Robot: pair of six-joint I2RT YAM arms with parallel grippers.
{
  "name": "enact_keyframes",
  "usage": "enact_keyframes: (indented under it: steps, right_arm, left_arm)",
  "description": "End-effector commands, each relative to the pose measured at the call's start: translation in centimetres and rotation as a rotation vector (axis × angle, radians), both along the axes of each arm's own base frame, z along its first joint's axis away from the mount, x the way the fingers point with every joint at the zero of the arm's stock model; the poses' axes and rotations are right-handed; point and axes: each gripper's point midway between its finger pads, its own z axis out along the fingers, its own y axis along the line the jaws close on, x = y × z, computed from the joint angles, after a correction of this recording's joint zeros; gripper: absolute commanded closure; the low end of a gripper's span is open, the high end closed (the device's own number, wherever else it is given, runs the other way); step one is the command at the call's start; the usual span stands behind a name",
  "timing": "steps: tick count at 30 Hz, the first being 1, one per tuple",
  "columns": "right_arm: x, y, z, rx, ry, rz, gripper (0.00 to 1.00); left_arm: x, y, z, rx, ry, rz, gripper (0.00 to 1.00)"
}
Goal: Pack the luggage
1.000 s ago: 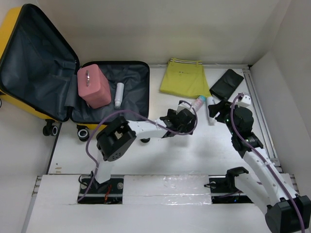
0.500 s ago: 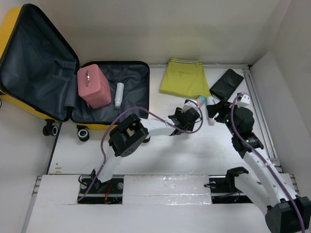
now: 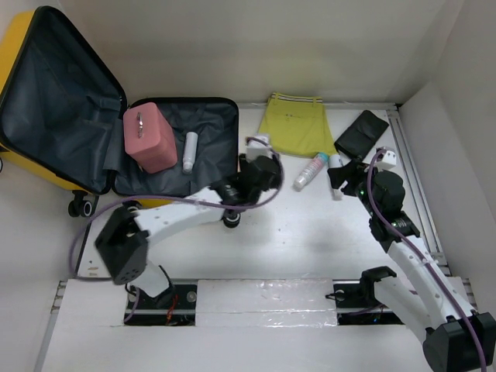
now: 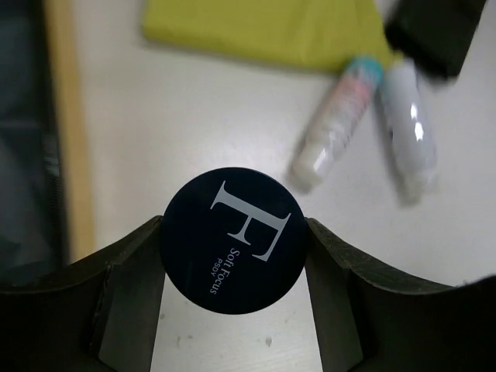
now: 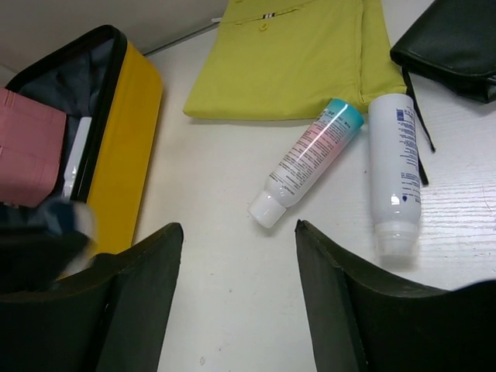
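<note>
left pincer [image 3: 258, 157] clamps round black jar [image 4: 232, 240] | we place it just right of the luggage [image 3: 218, 139] rim | right pincer [image 5: 238, 230] wide, empty, well right of luggage

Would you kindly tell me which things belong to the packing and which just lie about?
Job in hand: open yellow hard-shell suitcase; round black compact in the left end effector.
Lying about: folded yellow garment; pink tube; white bottle; black pouch.

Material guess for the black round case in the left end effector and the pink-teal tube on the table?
Black round case: likely hard plastic, satin finish; crisp printed lettering, faint sheen. Pink-teal tube: probably glossy soft plastic; highlight streak along it, white cap.
</note>
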Motion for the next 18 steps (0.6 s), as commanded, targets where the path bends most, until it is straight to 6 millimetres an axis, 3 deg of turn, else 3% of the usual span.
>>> enact_keyframes:
  steps: [1, 4, 5, 8, 14, 15, 18]
  right_arm:
    - [0.3, 0.5, 1.8, 0.008, -0.068, 0.03, 0.34]
    - [0.3, 0.7, 1.5, 0.008, -0.059, 0.041, 0.34]
    - [0.4, 0.8, 1.7, 0.01, -0.068, 0.041, 0.34]
    - [0.2, 1.2, 1.7, 0.011, -0.067, 0.059, 0.34]
    - [0.5, 1.2, 1.6, 0.001, -0.061, 0.06, 0.34]
    - [0.5, 1.2, 1.6, 0.001, -0.061, 0.06, 0.34]
    - [0.5, 1.2, 1.6, 0.001, -0.061, 0.06, 0.33]
  left_arm:
    - [3.4, 8.3, 5.6, -0.148, -0.115, 0.303, 0.58]
    - [4.5, 12.7, 5.5, -0.203, -0.118, 0.41, 0.57]
    - [5.2, 15.4, 4.3, -0.227, -0.085, 0.463, 0.55]
    - [6.6, 18.6, 2.0, -0.227, -0.045, 0.532, 0.52]
    - [6.9, 19.7, -2.7, -0.057, 0.057, 0.609, 0.37]
    - [7.2, 19.8, -3.5, -0.033, 0.074, 0.627, 0.22]
    - [7.3, 20.3, -3.8, -0.013, 0.066, 0.648, 0.07]
